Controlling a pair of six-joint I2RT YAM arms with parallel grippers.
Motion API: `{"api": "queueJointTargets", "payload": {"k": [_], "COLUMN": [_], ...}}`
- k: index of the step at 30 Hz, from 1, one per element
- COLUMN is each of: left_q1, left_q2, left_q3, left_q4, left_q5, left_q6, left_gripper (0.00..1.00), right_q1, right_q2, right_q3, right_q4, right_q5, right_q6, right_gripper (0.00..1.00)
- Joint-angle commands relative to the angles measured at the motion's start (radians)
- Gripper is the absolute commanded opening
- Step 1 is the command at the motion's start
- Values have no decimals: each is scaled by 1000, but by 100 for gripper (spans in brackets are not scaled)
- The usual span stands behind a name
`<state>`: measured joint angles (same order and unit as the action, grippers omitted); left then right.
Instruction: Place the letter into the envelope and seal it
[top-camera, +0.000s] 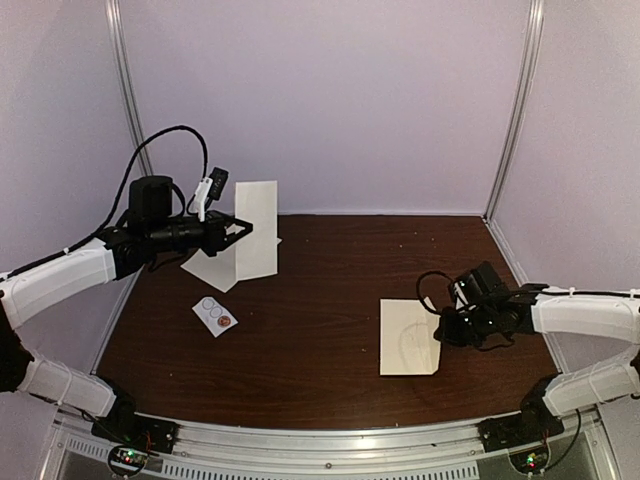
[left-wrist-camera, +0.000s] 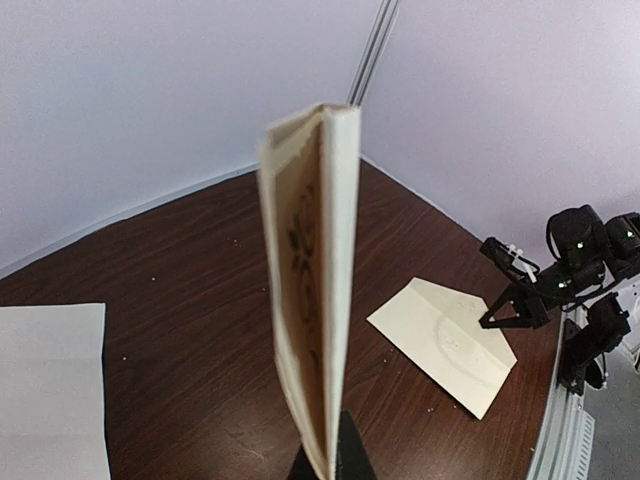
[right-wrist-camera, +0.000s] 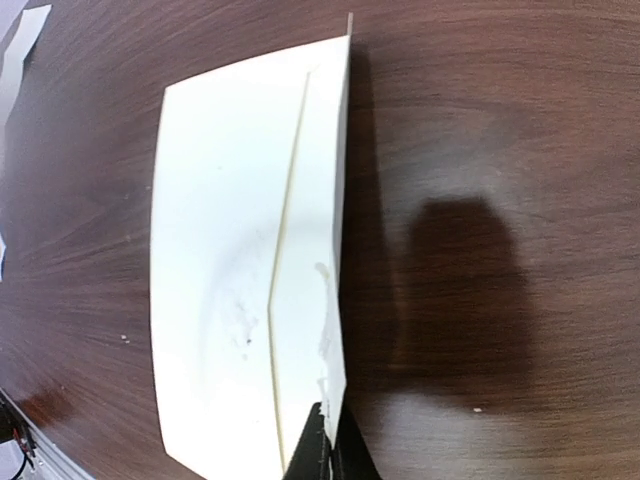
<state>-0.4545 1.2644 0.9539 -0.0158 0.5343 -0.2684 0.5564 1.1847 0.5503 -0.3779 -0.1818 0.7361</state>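
The left gripper (top-camera: 236, 231) clamps a folded cream paper letter (top-camera: 258, 228) upright above the dark wooden table (top-camera: 320, 275). The right gripper (right-wrist-camera: 326, 442) pinches the edge of the flat pale-beige paper envelope (right-wrist-camera: 225, 260).

You're looking into a robot test cell in a lab. Plain pale panels (top-camera: 330, 100) set in aluminium posts (top-camera: 517, 110) box in a dark wood-grain desk (top-camera: 320, 330). A cabled left arm (top-camera: 60, 280) and right arm (top-camera: 585, 315) are bolted to a metal rail (top-camera: 330, 440) at the desk's near edge.

envelope (top-camera: 408, 337) in overhead and both wrist views
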Motion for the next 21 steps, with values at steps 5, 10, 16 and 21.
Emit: {"api": "queueJointTargets", "payload": {"k": [5,10,16,21], "left_q1": [-3,-3,-3,-3], "left_q2": [-1,-4,-3,5], "left_q3": [0,-1,-3,-6], "left_q4": [51,54,56,64], "left_q5": [14,10,11,39], "left_q6": [-5,-5,-7,-12], "left_gripper": [0,0,0,0], "right_q1": [162,224,271,277], "right_q2": [119,258,379,438], "right_q3": [104,201,283,325], "right_q4": [189,257,344,338], "right_q5": [108,140,131,122], "right_q6": [166,181,198,171], "right_gripper": [0,0,0,5]}}
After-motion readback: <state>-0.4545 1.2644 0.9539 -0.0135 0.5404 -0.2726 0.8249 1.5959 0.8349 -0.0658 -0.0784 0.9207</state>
